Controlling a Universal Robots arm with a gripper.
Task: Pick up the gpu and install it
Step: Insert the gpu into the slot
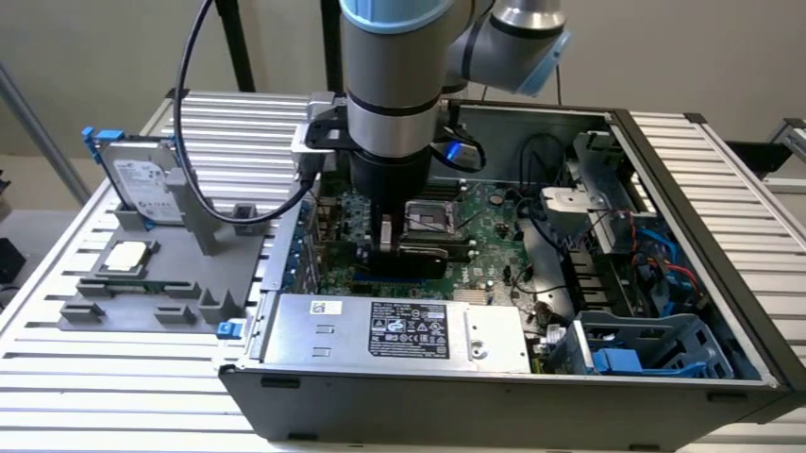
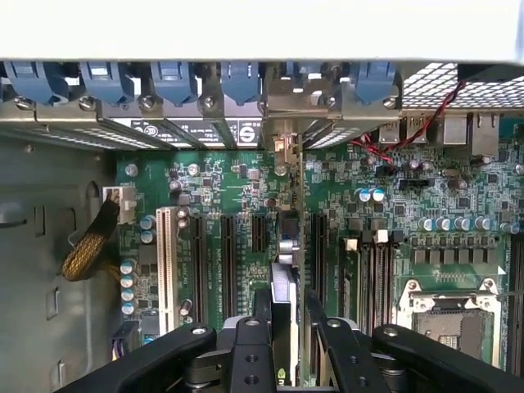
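The gpu (image 1: 416, 261) stands on edge low over the green motherboard (image 1: 492, 222) inside the open computer case (image 1: 504, 396). My gripper (image 1: 400, 236) reaches straight down into the case and is shut on the card's upper edge. In the wrist view the gpu (image 2: 284, 278) shows edge-on as a thin strip between my black fingers (image 2: 250, 348). It runs along an expansion slot (image 2: 315, 246) toward its silver bracket (image 2: 282, 147) at the case's rear slot openings. I cannot tell whether the card's connector is pressed into the slot.
A grey holder (image 1: 151, 293) on the exterior view's left carries a silver hard drive with blue rails (image 1: 139, 179) and a small square processor chip (image 1: 126, 256). The power supply (image 1: 391, 326), a blue drive cage (image 1: 643, 349), loose cables (image 1: 567, 236) and the CPU socket (image 2: 450, 319) crowd the case.
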